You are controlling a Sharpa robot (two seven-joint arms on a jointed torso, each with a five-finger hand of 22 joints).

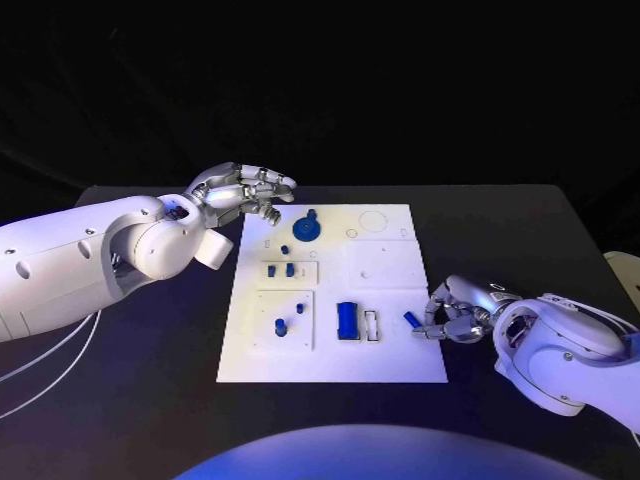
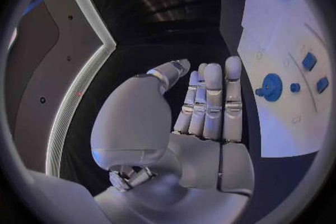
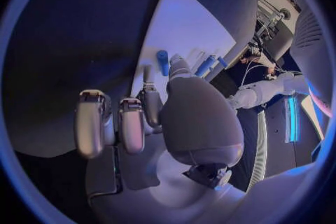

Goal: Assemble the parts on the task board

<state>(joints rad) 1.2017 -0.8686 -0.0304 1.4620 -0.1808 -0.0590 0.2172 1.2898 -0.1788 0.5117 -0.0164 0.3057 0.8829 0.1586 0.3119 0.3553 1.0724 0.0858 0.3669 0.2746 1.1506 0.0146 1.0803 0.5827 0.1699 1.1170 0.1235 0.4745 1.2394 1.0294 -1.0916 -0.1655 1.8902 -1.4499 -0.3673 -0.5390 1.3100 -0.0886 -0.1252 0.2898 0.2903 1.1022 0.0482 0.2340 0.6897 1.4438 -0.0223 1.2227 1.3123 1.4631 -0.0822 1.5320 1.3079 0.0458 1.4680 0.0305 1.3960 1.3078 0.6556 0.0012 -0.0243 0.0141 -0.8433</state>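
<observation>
The left hand (image 1: pixel 245 190) is seen at the far left corner of the white task board (image 1: pixel 392 365), over the black table (image 1: pixel 522 215). Nothing is held in it: in the left wrist view the fingers (image 2: pixel 213 101) are stretched out straight and close together, with the thumb set apart beside them. A thin cable (image 1: pixel 32 385) is laid on the table under the left arm.

On the board, a round blue part with a knob (image 1: pixel 306 229) is placed near the far edge, just beside the left hand's fingertips but apart from them. Nearer, a small blue piece (image 1: pixel 286 249) and a pair of small blue pieces (image 1: pixel 280 269) are found, then two more blue pieces (image 1: pixel 289 318) in a framed recess near the front left. A long blue block (image 1: pixel 348 319) is laid flat near the middle of the front half, with a narrow rectangular slot (image 1: pixel 371 327) right beside it.

At the board's right edge, a small blue part (image 1: pixel 411 320) is pinched by the right hand (image 1: pixel 454 316), between the thumb and a fingertip; its tip reaches over the board. In the right wrist view the same blue part (image 3: pixel 162 61) is seen beyond the fingers (image 3: pixel 129 123), which are curled in.
</observation>
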